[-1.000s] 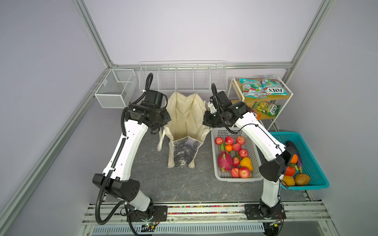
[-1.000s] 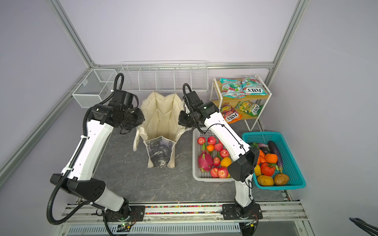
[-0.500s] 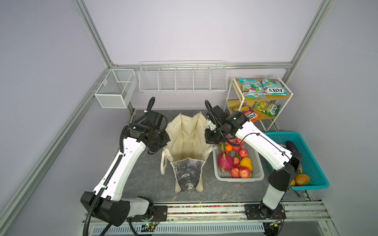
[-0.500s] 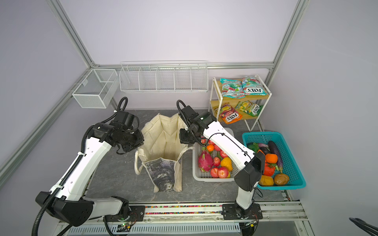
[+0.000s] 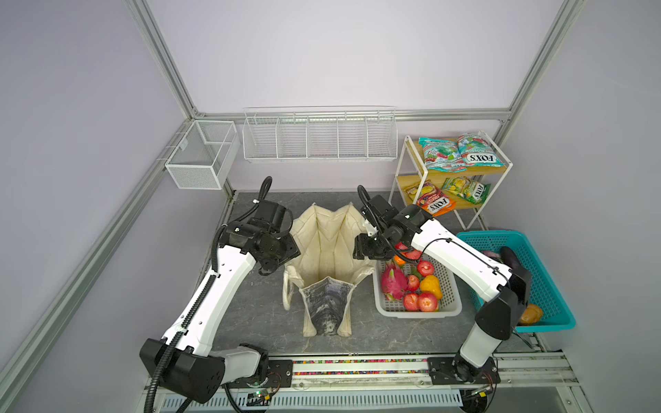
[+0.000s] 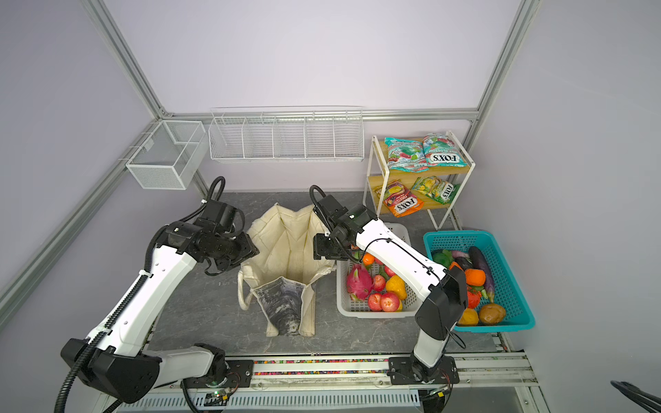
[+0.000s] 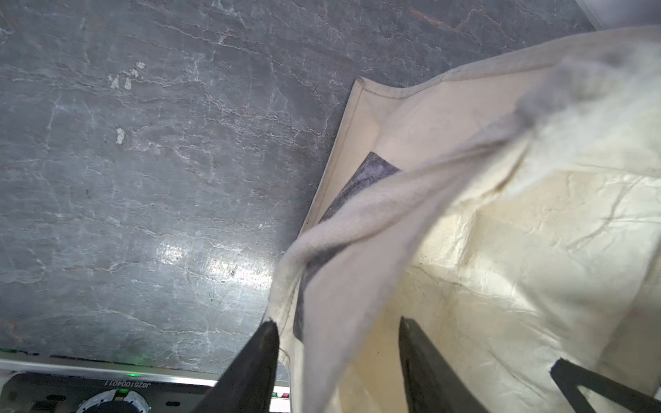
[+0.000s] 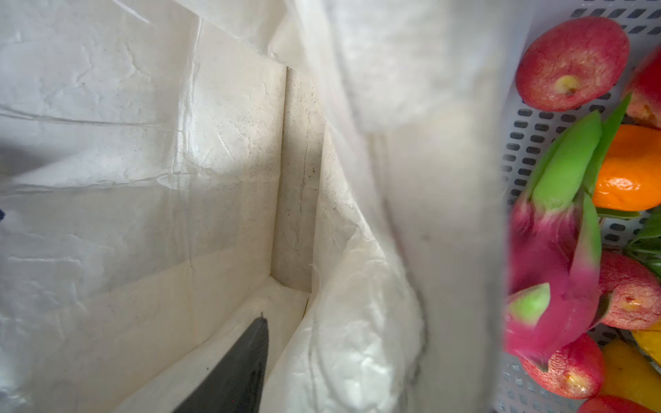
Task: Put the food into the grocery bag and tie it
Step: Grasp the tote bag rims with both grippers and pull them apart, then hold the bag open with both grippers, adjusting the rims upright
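Grocery bag (image 5: 329,246) agape, right end effector (image 5: 368,250) half-hidden

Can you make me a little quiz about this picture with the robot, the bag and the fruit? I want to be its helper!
1. True or false: the grocery bag already has fruit inside it.
2. Pick one. Where is the pink dragon fruit?
A. in the white basket
B. in the teal basket
C. inside the bag
3. Count: how many FOX'S packets lie on the top shelf of the rack?

Key
1. False. The bag stands open, and only its cream lining shows inside.
2. A. It lies among the red apples.
3. Two, side by side.
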